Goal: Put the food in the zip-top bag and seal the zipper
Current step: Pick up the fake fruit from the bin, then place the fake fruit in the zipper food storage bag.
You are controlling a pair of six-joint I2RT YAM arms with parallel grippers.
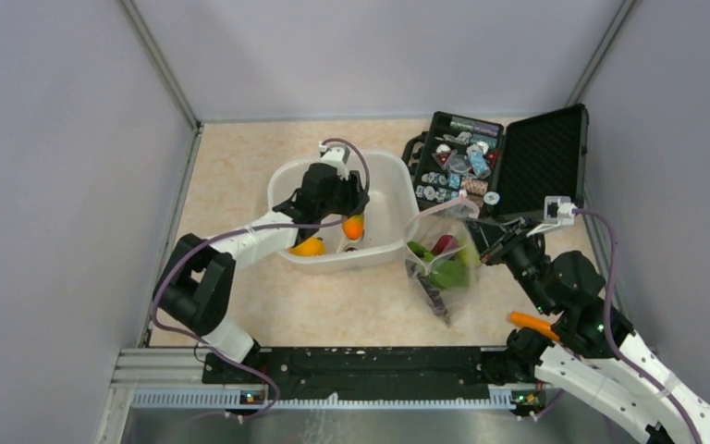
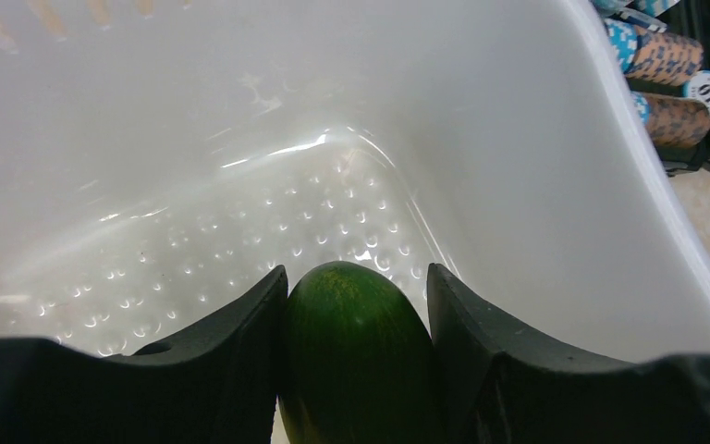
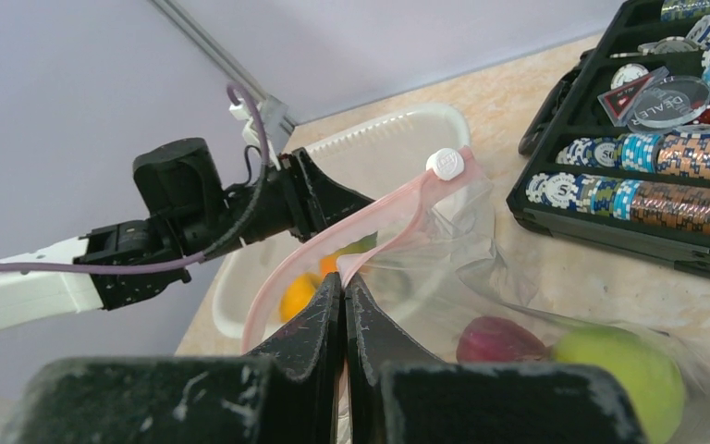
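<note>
White tub point(image 1: 390, 176) at centre frame holds the left gripper point(image 2: 356, 282), its fingers clamped on a green fruit point(image 2: 356, 361). Right of it, the clear bag point(image 1: 444, 268) stands open, the right gripper point(image 3: 344, 291) pinching its pink zipper point(image 3: 361, 222).

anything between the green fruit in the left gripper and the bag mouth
Yes: the white tub's side wall stands between the green fruit in the left gripper and the zip-top bag. Past it, nothing visible blocks its mouth, held open by the right gripper.
</note>
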